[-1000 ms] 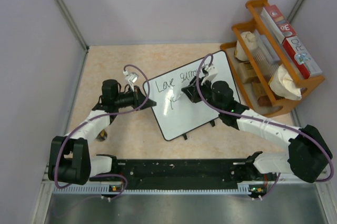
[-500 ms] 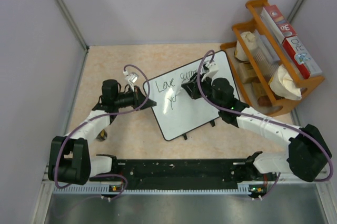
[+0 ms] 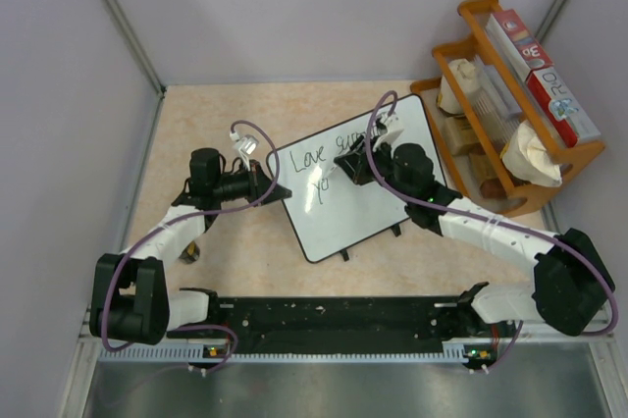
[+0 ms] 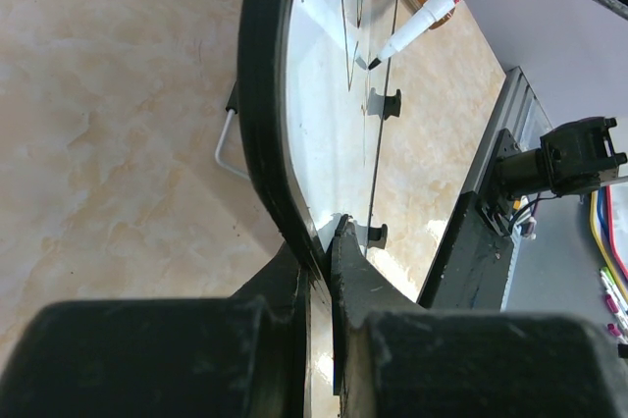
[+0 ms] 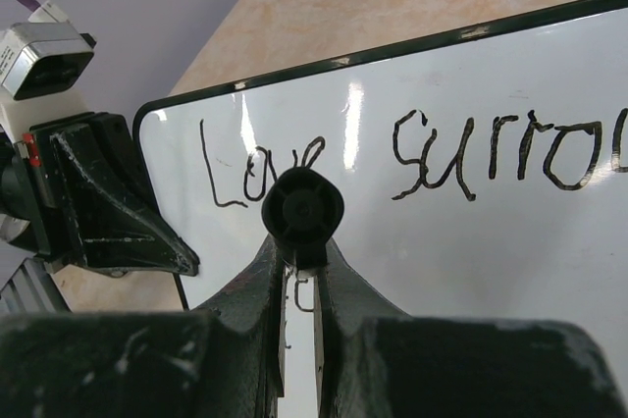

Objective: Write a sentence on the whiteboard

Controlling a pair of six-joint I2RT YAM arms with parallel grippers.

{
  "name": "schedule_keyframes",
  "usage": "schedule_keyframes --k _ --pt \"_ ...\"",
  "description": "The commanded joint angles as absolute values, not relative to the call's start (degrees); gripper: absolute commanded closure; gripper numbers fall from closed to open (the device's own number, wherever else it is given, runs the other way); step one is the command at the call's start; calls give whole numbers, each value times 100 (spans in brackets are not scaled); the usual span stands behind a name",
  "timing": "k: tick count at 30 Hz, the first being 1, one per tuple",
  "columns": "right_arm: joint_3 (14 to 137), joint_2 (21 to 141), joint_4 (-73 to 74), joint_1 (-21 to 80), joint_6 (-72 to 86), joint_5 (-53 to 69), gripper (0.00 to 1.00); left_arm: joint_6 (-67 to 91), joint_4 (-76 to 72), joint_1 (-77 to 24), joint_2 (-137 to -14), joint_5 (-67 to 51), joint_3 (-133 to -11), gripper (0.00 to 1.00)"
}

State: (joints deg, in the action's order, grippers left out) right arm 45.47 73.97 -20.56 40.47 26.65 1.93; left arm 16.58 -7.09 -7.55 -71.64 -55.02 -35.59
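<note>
The whiteboard (image 3: 343, 202) lies on the table with black handwriting "Love surrou" and a second line begun below. My left gripper (image 3: 278, 188) is shut on the board's left edge (image 4: 270, 143). My right gripper (image 3: 351, 169) is shut on a marker (image 5: 302, 210) with a black end cap. In the left wrist view the white marker (image 4: 442, 6) has its black tip at the board surface. The board (image 5: 510, 241) fills the right wrist view, with the left gripper (image 5: 182, 263) at its corner.
A wooden rack (image 3: 510, 114) with boxes and packets stands at the back right, close to the board's far corner. Purple walls enclose the table. The arm base rail (image 3: 334, 320) runs along the near edge.
My right gripper with the marker has moved slightly up and away along the board. The left gripper and the board have not moved.
</note>
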Motion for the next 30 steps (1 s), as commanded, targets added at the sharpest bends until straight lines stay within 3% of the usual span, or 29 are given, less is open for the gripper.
schedule_keyframes --k 1,10,30 --pt "4632 7023 -2355 4008 2716 229 100 123 -475 -896 -7330 -4720 -3419 100" --pt "4421 6688 -2286 3938 2549 -184 100 114 -466 -896 -7321 -4702 -3419 100" --pt "4333 7101 -2312 3938 2399 -167 100 114 -448 -905 -7348 -4702 -3437 100"
